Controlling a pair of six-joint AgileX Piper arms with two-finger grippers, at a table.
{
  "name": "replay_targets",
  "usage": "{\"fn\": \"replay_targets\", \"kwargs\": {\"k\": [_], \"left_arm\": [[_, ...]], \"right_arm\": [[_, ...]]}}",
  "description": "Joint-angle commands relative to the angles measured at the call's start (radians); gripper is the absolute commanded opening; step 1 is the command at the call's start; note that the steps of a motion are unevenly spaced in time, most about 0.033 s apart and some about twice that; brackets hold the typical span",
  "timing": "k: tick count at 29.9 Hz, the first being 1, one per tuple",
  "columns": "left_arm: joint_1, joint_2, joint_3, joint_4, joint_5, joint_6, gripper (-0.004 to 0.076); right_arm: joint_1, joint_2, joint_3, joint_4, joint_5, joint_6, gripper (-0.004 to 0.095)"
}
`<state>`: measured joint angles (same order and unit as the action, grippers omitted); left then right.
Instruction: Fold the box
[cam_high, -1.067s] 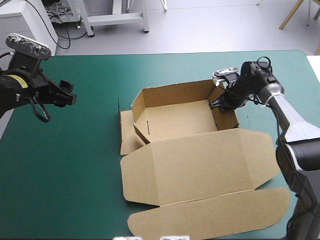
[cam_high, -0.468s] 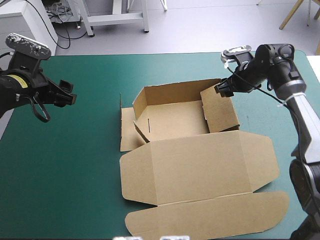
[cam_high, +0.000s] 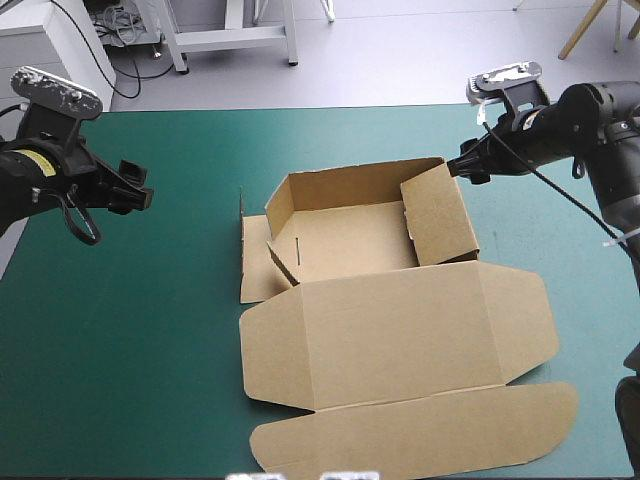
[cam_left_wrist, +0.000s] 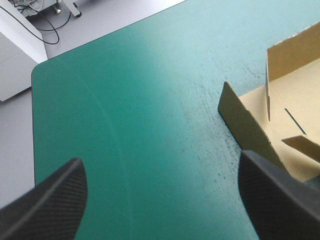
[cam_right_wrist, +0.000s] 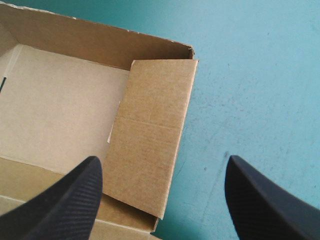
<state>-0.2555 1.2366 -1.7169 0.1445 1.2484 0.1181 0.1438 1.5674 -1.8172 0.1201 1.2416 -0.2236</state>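
Note:
The brown box (cam_high: 400, 330) lies mid-table as an open tray with its lid spread flat toward the front edge. Its back wall stands upright. The right wall (cam_high: 440, 215) leans inward over the floor, and the left side flap (cam_high: 255, 270) lies outward. My right gripper (cam_high: 468, 168) hovers open just beyond the tray's far right corner, touching nothing; in its wrist view the right gripper (cam_right_wrist: 163, 160) looks down on that leaning wall (cam_right_wrist: 150, 140). My left gripper (cam_high: 138, 196) hangs open well left of the box, and from the left gripper (cam_left_wrist: 160, 157) the left flap (cam_left_wrist: 245, 125) stands ahead to one side.
Bare teal-green cover (cam_high: 150, 330) stretches between the left gripper and the box, and a narrower strip (cam_high: 560, 240) runs along the box's right side. The table's rounded far left corner (cam_left_wrist: 37, 70) shows ahead of the left gripper.
My right gripper has drawn back from the tray's right wall, rising and moving toward the far right. The wall now leans inward on its own. The left arm has not moved.

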Motion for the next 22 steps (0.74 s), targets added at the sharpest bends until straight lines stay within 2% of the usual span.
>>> {"fn": "replay_targets", "kwargs": {"k": [1,8,17,20,22], "left_arm": [[0.002,-0.023,-0.019,0.01,0.023,-0.01,0.0582],[0.002,-0.023,-0.019,0.0,0.028,-0.01,0.0582],[0.002,-0.023,-0.019,0.0,0.032,-0.012,0.0582],[0.002,-0.023,-0.019,0.0,0.035,-0.012,0.0582],[0.002,-0.023,-0.019,0.0,0.036,-0.012,0.0582]], "right_arm": [[-0.005,0.009,0.013,-0.025,-0.039,-0.004,0.0644],[-0.005,0.173,0.042,0.001,-0.046,0.0,0.0643],[-0.005,0.314,0.042,0.021,-0.115,-0.003,0.0642],[-0.005,0.338,0.042,0.021,-0.127,-0.003,0.0593],[-0.005,0.353,0.042,0.021,-0.127,-0.003,0.0515]]}}
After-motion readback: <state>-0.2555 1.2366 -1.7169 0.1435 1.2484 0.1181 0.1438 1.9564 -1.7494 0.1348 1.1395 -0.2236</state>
